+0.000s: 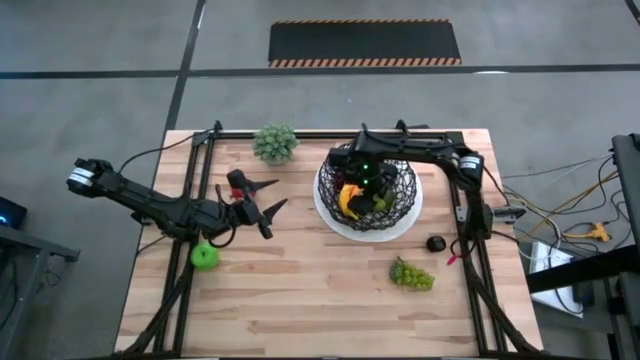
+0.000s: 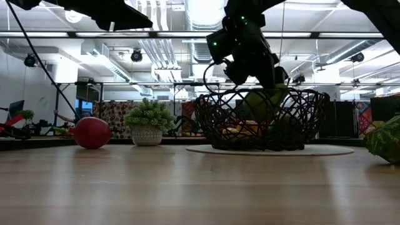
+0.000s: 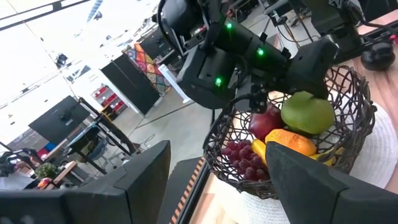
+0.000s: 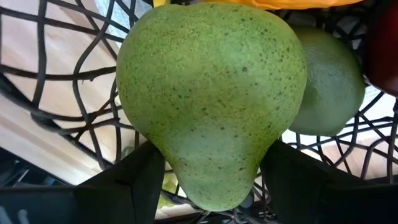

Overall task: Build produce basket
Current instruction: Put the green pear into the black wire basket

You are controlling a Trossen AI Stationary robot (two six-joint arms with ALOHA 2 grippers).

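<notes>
The basket (image 1: 368, 190), black wire on a white plate (image 1: 330, 215), stands in the table's far half, just right of centre. It holds purple grapes (image 3: 239, 155), a red apple (image 3: 264, 121), an orange piece (image 3: 292, 142) and a yellow banana (image 1: 347, 200). My right gripper (image 4: 211, 168) reaches down into it, shut on a green pear (image 3: 306, 112). My left gripper (image 1: 268, 198) hangs open and empty left of the basket, pointing level at it. On the table lie a second red apple (image 2: 92, 132), a green apple (image 1: 204, 256) and green grapes (image 1: 412, 274). My right gripper pinches the pear's narrow end (image 4: 180, 171) between its two fingers (image 4: 134, 186), coming steeply from above. The pear hangs wide end down inside the basket, level with the rim, above the other fruit. Whether it rests on that fruit I cannot tell.
A potted plant (image 1: 275, 143) stands at the far edge, left of the basket. A small dark object (image 1: 435, 243) lies near the right arm's frame. A paler green round fruit (image 4: 329, 81) sits in the basket behind the pear. Bare wood fills the near half of the table.
</notes>
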